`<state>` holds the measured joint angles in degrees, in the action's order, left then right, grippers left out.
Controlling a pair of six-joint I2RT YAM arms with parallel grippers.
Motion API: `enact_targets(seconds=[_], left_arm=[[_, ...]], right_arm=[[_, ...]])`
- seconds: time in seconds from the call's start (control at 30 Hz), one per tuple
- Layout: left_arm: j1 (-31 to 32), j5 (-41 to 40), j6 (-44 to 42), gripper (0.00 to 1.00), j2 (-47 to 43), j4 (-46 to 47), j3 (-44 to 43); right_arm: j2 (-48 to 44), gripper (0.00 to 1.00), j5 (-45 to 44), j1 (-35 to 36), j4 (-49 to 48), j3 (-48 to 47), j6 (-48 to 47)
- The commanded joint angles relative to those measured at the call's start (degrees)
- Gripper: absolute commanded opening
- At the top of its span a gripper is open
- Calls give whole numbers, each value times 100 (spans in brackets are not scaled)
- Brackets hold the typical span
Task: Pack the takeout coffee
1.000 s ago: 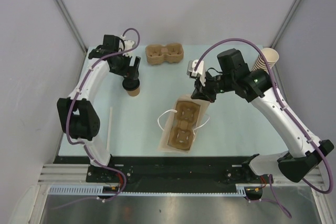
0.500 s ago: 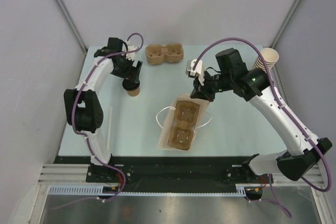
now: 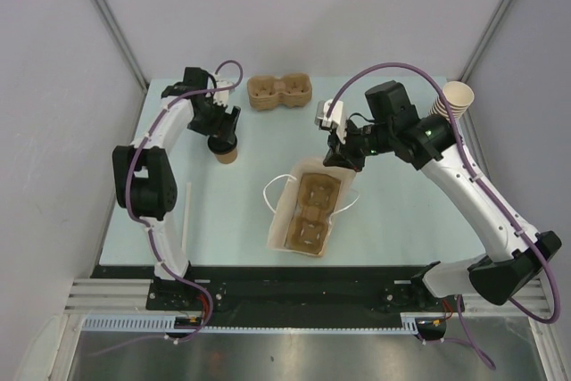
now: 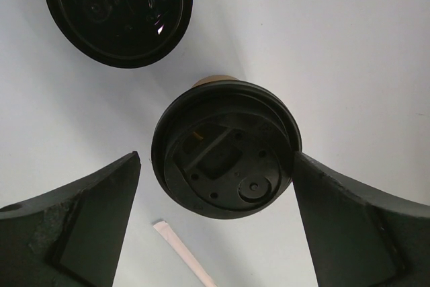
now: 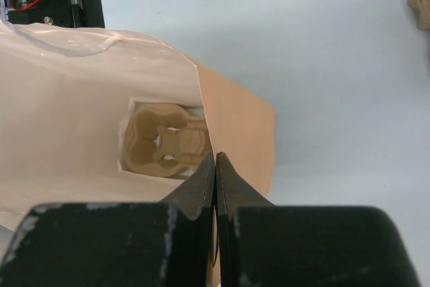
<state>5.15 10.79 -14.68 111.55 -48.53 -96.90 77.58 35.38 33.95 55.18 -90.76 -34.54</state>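
Takeout coffee [image 3: 227,154] — tan cup capped by its black lid [image 4: 225,159] — stands upright at the left of the table [image 3: 401,211], near a second lid [image 4: 117,11]. Left gripper [image 3: 223,131] hovers directly above, jaws wide, straddling the cup and holding nothing. Centre: paper bag [image 3: 308,211], a pulp tray [image 5: 161,146] at its bottom. Right gripper [image 5: 215,159] is pinched tight on the bag's wall. Step in hand, apparently: grasping the cup — next, closing on it gently, then carrying it to the tray.

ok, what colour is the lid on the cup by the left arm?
Black lid, on a tan cup. Left wrist view shows it best.
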Motion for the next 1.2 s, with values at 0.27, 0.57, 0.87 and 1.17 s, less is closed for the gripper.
enact_targets(seconds=[0.27,0.57,0.87,1.17], left_arm=[[-102,301,9,89,113,178,13],[-111,319,9,74,8,204,242],[-110,152,-18,89,-89,257,356],[-102,99,88,99,-89,213,304]], right_arm=[[73,0,119,-3,72,-108,27],[55,0,119,-56,72,-91,53],[55,0,154,-82,72,-91,62],[55,0,154,-91,63,-117,71]])
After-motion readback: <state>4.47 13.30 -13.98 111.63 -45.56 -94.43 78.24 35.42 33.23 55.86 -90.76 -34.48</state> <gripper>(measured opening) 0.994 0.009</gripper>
